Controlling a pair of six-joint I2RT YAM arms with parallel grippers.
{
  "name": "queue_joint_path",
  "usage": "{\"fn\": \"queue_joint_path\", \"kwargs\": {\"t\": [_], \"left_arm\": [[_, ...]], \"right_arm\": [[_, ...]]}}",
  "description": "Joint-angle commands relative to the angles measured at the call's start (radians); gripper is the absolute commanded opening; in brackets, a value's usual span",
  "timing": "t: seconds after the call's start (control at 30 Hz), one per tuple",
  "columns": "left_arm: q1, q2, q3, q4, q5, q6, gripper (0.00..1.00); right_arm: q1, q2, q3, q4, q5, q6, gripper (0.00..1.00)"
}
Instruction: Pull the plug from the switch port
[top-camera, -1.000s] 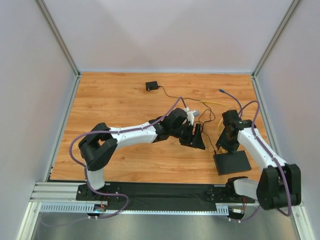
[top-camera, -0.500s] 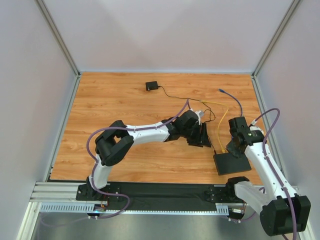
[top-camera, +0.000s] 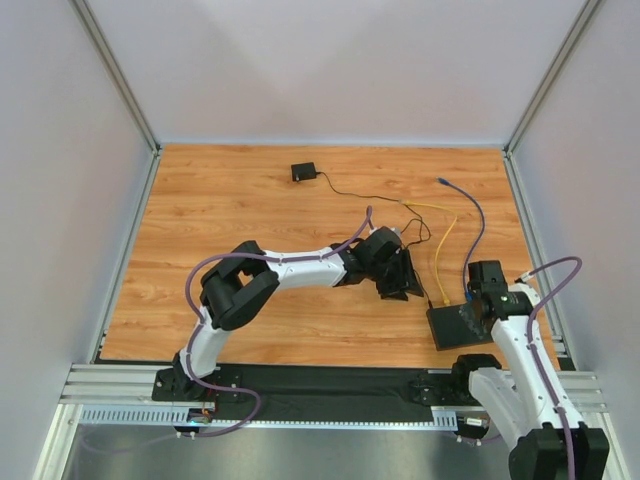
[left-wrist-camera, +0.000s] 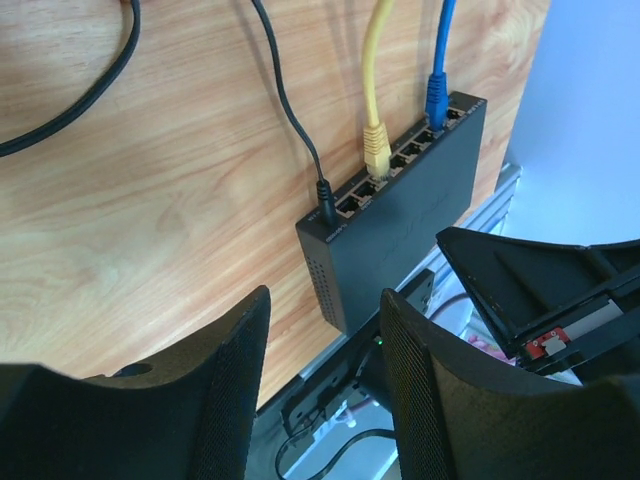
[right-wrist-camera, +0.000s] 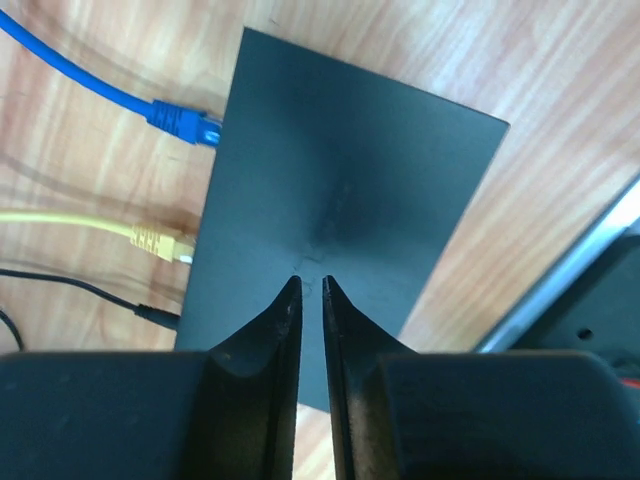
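Right gripper (right-wrist-camera: 311, 282) nearly pressed together, pinching nothing, over the flat matte top of the switch (right-wrist-camera: 350, 190). Left gripper (left-wrist-camera: 325, 300) spread, empty, near its short end. Seated in its ports: yellow plug (left-wrist-camera: 376, 150), blue plug (left-wrist-camera: 437, 100); small, rigid plastic, likely latched. Grip the plug body, not the limp cable (left-wrist-camera: 380, 50). Brace the switch, probably light and slide-prone, at the near right of the smooth wood table (left-wrist-camera: 150, 200).

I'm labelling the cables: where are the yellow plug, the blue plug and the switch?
yellow plug (left-wrist-camera: 376, 152): left wrist view, on its connector body.
blue plug (left-wrist-camera: 437, 100): left wrist view, on its connector body.
switch (left-wrist-camera: 400, 212): left wrist view, on its bare top face.
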Motion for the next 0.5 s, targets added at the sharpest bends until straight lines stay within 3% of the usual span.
{"fn": "queue_joint_path", "kwargs": {"t": [0.0,0.17,0.47], "left_arm": [[-0.008,0.017,0.051,-0.015,-0.015,-0.044,0.56],[-0.009,0.038,0.08,-0.009,-0.023,-0.012,0.55],[-0.011,0.06,-0.018,0.267,0.025,-0.102,0.49]], "right_arm": [[-0.033,-0.015,-0.033,0.134,-0.014,-0.033,0.14],[-0.067,0.046,-0.065,0.174,-0.051,-0.056,0.08],[-0.103,0.042,-0.091,0.211,-0.075,-0.088,0.06]]}}
